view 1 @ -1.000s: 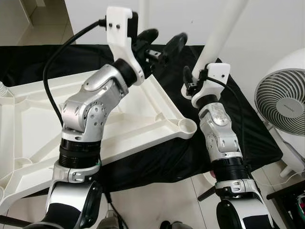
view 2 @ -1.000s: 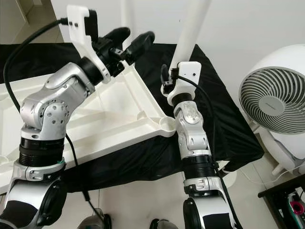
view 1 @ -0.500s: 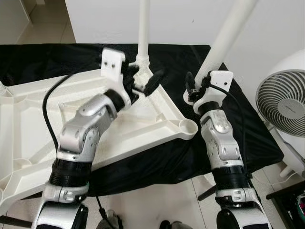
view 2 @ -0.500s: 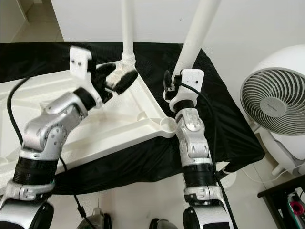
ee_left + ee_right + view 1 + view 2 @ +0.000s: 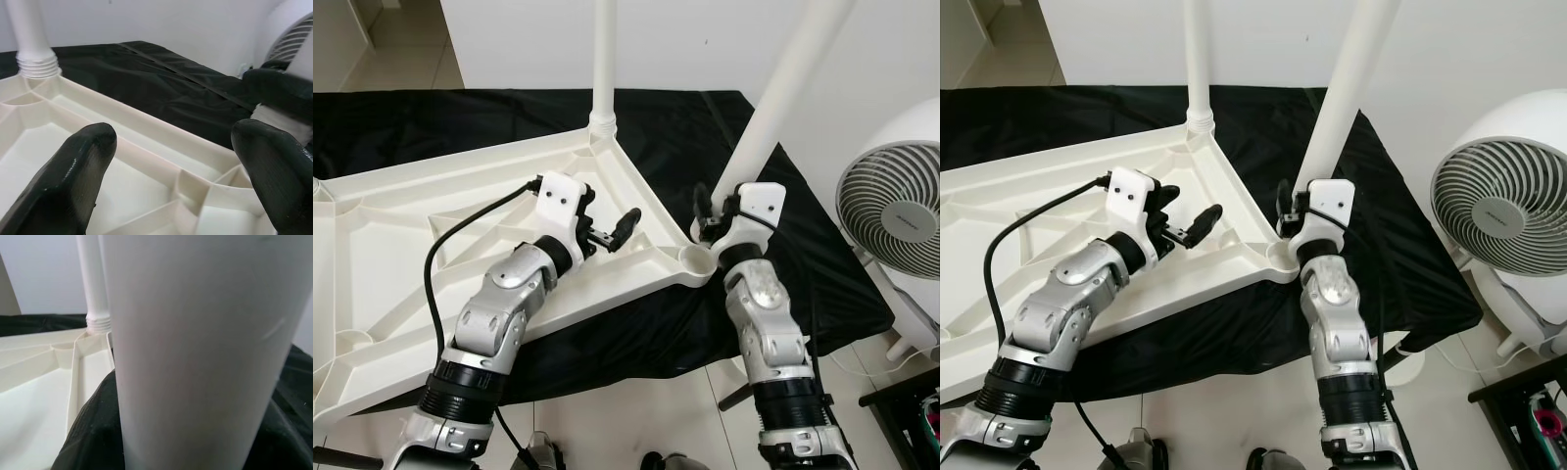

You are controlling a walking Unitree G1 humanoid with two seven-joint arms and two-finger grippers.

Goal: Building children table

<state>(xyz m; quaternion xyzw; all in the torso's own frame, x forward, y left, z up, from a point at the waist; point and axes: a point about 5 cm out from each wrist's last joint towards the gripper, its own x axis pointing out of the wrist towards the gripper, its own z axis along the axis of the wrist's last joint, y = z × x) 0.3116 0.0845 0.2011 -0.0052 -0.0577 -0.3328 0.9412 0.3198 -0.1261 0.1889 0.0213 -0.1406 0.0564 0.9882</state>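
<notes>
Lowered and drawn back since a second ago: left gripper (image 5: 607, 233), then high over the far corner, now low over the near part of the upturned white ribbed plastic tabletop (image 5: 431, 211), black fingers (image 5: 80, 171) spread apart and empty. Probably parked there to steady the top or simply to clear the way.

Brought down too: right gripper (image 5: 715, 211), clamped on the loose white plastic table leg (image 5: 773, 108), foot of the leg just above the empty round socket (image 5: 697, 258) at the near right corner. Held tilted, leaning away to the right, likely needing to be stood up before it can seat and turn in.

Beneath it all, black cloth (image 5: 460, 117), presumably to spare the top's face.

Farther off, second white leg (image 5: 604, 59) already upright in the far corner socket. White round fan (image 5: 891, 211) off to the right.
</notes>
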